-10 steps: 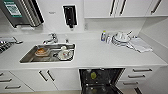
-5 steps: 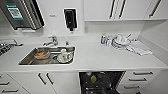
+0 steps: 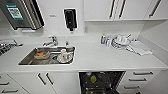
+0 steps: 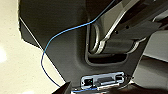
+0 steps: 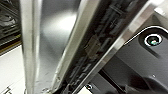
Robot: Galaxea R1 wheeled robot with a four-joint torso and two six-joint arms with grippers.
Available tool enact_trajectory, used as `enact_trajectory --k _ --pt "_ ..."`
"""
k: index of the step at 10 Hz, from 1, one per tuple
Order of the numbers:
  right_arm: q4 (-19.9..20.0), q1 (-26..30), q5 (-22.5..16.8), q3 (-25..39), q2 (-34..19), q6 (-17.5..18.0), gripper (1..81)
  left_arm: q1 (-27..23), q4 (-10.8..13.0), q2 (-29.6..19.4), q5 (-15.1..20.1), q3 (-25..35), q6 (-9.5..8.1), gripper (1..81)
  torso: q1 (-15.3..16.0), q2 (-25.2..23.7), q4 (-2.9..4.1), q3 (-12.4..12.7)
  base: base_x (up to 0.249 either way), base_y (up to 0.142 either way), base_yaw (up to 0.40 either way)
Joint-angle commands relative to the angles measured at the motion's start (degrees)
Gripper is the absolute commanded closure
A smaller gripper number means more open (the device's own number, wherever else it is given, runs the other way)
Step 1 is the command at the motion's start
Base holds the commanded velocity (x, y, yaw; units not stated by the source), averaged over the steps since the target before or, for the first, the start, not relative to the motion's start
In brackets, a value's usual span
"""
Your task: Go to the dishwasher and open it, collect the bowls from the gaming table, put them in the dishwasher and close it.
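Note:
The dishwasher [image 3: 105, 82] stands open under the white counter, its dark inside and wire rack showing. A small pale yellow-green round thing [image 3: 93, 79], perhaps one of the bowls, lies in the rack. In the right wrist view the dishwasher's brushed steel door [image 5: 55, 37] runs very close past the camera, with its dark inner edge beside it. The left wrist view looks at the robot's own dark body, a blue cable [image 4: 50, 42] and pale floor. The gaming table is out of view.
A steel sink [image 3: 27, 58] left of the dishwasher holds an orange-brown dish [image 3: 41, 54] and white crockery [image 3: 63, 57]. Stacked plates [image 3: 121, 42], a bottle [image 3: 103, 38] and a cloth [image 3: 140, 47] lie on the counter at the right. White drawers [image 3: 140, 75] and cupboard doors flank the dishwasher.
The whole head picture has slid slightly downward, so the camera has moved a little. Nothing on the counter or in the dishwasher has shifted.

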Motion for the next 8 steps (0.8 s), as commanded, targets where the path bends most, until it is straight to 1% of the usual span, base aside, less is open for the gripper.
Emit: enact_trajectory --k 1,3,5,6,7,8 --pt "3.3 10.3 -2.7 2.3 -1.6 0.4 1.0 0.4 0.3 -0.3 2.8 0.0 0.28 1.0 0.0 0.0 0.0 0.0 0.0 0.0 0.0" --pt "3.4 11.3 -2.6 3.3 -1.2 0.4 1.0 0.4 0.4 -0.3 2.8 0.0 0.28 1.0 0.0 0.0 0.0 0.0 0.0 0.0 0.0" --pt "3.4 10.0 -2.7 1.7 -1.0 -0.1 1.0 0.4 0.2 -0.3 2.8 0.0 0.28 1.0 0.0 0.0 0.0 0.0 0.0 0.0 0.0" --pt "3.4 9.6 -3.5 1.8 -2.3 -0.2 1.0 0.4 0.2 -0.3 2.8 0.0 0.28 1.0 0.0 0.0 0.0 0.0 0.0 0.0 0.0" --pt "3.4 9.6 -5.2 2.5 -4.6 -0.2 1.0 0.5 0.2 -0.3 2.8 0.0 0.28 1.0 0.0 0.0 0.0 0.0 0.0 0.0 0.0" --pt "3.4 9.7 -5.5 4.8 -8.2 -0.2 1.0 0.4 0.2 -0.2 2.8 0.0 0.28 1.0 0.0 0.0 0.0 0.0 0.0 0.0 0.0"
